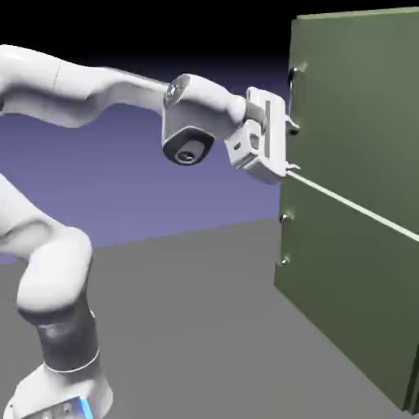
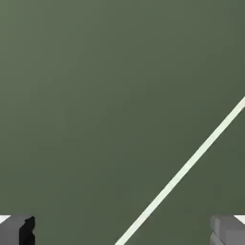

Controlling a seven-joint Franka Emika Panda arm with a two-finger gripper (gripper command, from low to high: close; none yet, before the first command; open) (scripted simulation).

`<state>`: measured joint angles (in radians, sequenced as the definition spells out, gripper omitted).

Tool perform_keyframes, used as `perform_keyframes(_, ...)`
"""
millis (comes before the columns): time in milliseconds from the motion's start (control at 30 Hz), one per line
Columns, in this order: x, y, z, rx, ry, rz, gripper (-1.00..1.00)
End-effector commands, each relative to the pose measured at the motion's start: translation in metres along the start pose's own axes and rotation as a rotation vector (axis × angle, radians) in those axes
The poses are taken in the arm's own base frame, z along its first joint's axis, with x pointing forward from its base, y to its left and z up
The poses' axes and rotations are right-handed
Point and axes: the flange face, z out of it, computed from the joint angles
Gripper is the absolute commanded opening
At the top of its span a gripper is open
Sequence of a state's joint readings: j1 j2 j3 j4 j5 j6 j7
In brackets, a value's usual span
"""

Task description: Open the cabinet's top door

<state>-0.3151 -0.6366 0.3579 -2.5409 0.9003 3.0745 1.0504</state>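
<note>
The cabinet [image 1: 352,204] is standing tall and boxy at the right of the exterior view, resting on the flat grey floor [image 1: 204,327]. Its faces are showing as matte olive-green slabs, smooth and unmarked. A thin pale seam [image 1: 352,204] is splitting the front into two stacked panels. The top door [image 1: 360,106] is sitting upright above that seam, its long axis running vertically, its broad face turned toward the arm. A small silver handle [image 1: 291,78] is standing vertically near its left edge. The glossy white, rounded arm is holding the gripper [image 1: 291,147] level, just beside the door's lower edge. In the hand view the grey fingertips [image 2: 18,229] are sitting far apart; the jaws are gaping wide, gripping nothing.
</note>
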Motion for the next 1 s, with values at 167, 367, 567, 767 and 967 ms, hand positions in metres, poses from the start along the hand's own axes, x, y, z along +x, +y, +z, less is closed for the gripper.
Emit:
perform_keyframes(167, -0.011, -0.020, -0.012, 0.094, -0.018, 0.289, 0.00)
perform_keyframes(367, -0.027, -0.033, -0.021, 0.173, -0.061, 0.573, 0.00)
perform_keyframes(567, -0.048, -0.038, -0.024, 0.231, -0.126, 0.854, 0.00)
perform_keyframes(767, -0.074, -0.037, -0.021, 0.263, -0.204, 1.132, 0.00)
perform_keyframes(967, -0.104, -0.029, -0.011, 0.266, -0.289, 1.408, 0.00)
